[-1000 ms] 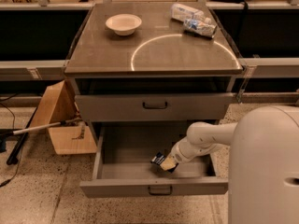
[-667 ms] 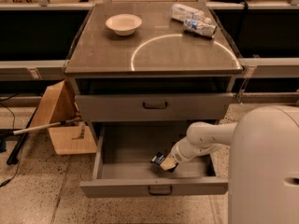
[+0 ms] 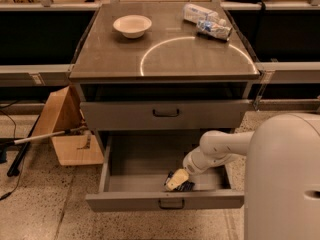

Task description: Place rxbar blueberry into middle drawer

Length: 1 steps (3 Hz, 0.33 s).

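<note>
Your gripper low inside the middle drawer, dark blue rxbar blueberry just beneath its tip, not held.

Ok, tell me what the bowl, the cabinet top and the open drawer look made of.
The bowl: pale, matte, probably ceramic or plastic; the look leaves it open. The cabinet top: smooth grey-brown sheet, glossy, mirroring a bright arc of light; likely metal or laminate. The middle drawer: plain grey panels, dull finish, seemingly painted metal. The gripper is inside it, at the rxbar blueberry.
</note>
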### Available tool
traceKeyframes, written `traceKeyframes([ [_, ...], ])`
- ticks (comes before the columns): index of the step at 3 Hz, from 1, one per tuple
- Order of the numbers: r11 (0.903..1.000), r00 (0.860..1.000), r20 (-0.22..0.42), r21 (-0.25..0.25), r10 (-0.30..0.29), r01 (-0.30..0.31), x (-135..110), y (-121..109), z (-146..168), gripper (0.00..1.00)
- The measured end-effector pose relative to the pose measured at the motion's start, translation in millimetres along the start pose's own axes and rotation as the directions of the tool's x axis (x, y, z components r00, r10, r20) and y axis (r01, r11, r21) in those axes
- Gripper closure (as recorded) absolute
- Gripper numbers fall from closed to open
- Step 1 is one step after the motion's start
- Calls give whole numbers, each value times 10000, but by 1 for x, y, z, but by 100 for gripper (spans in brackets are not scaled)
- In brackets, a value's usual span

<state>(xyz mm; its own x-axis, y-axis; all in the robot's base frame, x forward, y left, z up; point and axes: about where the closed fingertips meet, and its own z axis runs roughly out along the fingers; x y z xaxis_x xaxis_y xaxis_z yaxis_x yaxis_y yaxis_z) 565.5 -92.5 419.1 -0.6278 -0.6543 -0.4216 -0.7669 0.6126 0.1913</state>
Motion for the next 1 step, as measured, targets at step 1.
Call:
traceKeyframes([
  [1, 10000, 10000, 0, 0, 0, 0, 0, 0, 0, 0],
])
